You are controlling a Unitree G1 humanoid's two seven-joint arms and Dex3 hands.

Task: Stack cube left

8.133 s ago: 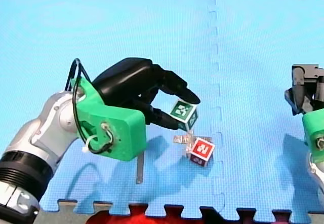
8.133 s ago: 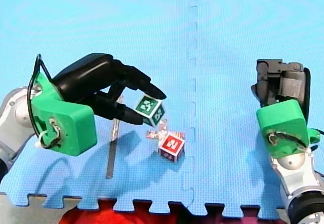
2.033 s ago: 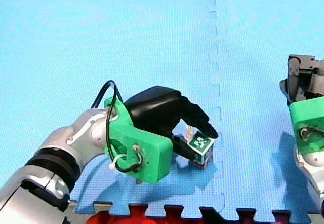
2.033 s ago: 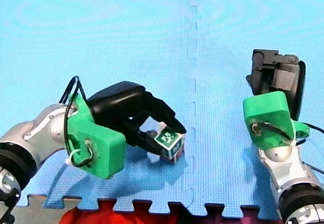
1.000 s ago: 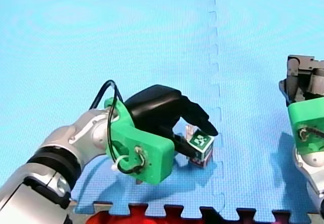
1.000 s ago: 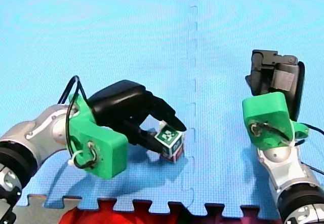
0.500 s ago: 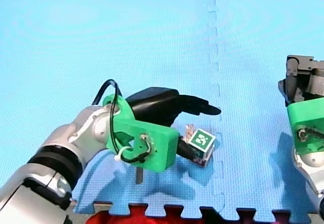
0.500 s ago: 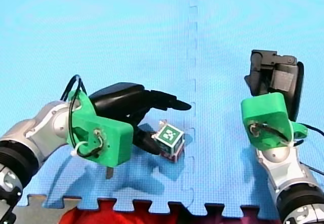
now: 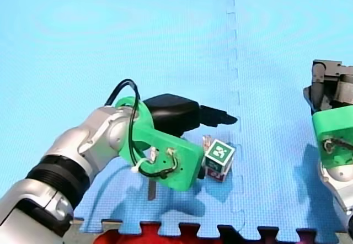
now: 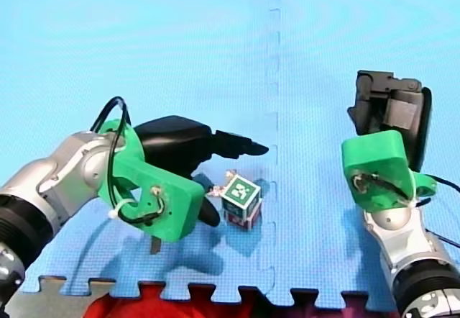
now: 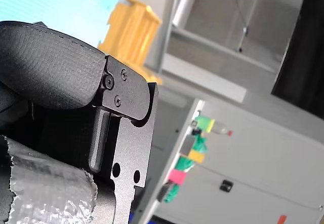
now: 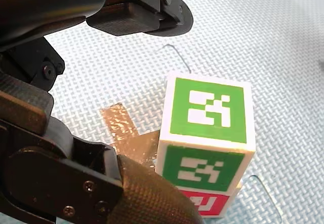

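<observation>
A green-marked cube (image 9: 219, 152) sits on top of a red-marked cube (image 9: 216, 173) on the blue foam mat (image 9: 165, 45), near its front middle. The second wrist view shows the same stack up close, green cube (image 12: 207, 110) over red cube (image 12: 208, 203), slightly turned on it. My left hand (image 10: 215, 152) is open just left of and behind the stack, its long fingers (image 9: 220, 116) reaching out above the mat past the green cube without touching it. My right hand (image 10: 392, 113) is held up at the right side, far from the cubes, holding nothing.
A strip of silver tape (image 9: 151, 190) lies on the mat under my left wrist, and more tape (image 12: 126, 133) sits beside the stack. A jigsaw seam (image 9: 237, 89) runs front to back right of the cubes. Red cloth (image 9: 165, 235) shows past the mat's front edge.
My left hand's fingers have come off the green cube and opened, the wrist turning. The green cube stays on the red one. The right arm has not moved.
</observation>
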